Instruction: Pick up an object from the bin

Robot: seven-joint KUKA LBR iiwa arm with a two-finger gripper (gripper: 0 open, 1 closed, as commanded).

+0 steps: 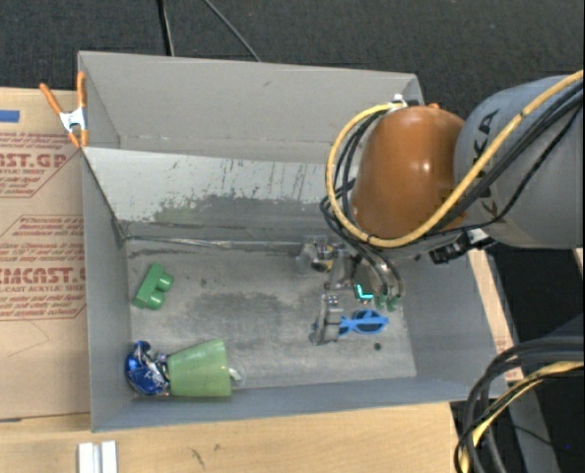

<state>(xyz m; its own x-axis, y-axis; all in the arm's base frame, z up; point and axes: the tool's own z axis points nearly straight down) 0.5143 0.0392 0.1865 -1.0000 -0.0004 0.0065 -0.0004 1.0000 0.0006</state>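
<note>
The jaws are low over the floor of the grey bin [273, 97], right of centre and toward the lower right of the frame. Their metal parts overlap from this angle, so I cannot tell whether they stand wide or narrow, or whether anything sits between them. The nearest thing is a small blue plastic piece [363, 323], flat and looped in outline. It lies on the bin floor just to the right of the lower tip and looks to touch it or nearly so. Its long axis runs roughly left to right across the frame, so it extends away from the tip toward the bin's right wall. In my judgement this is the relation the pick depends on. If the blue piece lies beside the tip and not between, a closing would miss it or push it aside, and the jaws would need to shift a little to the right first. Above them, the orange wrist cover [406, 170] and looped cables hide the upper mechanism. Well apart, at the left of the bin, sits a green block [153, 287]. In the lower left corner a pale green cup [200, 371] lies on its side, touching a crumpled blue thing [144, 369].
</note>
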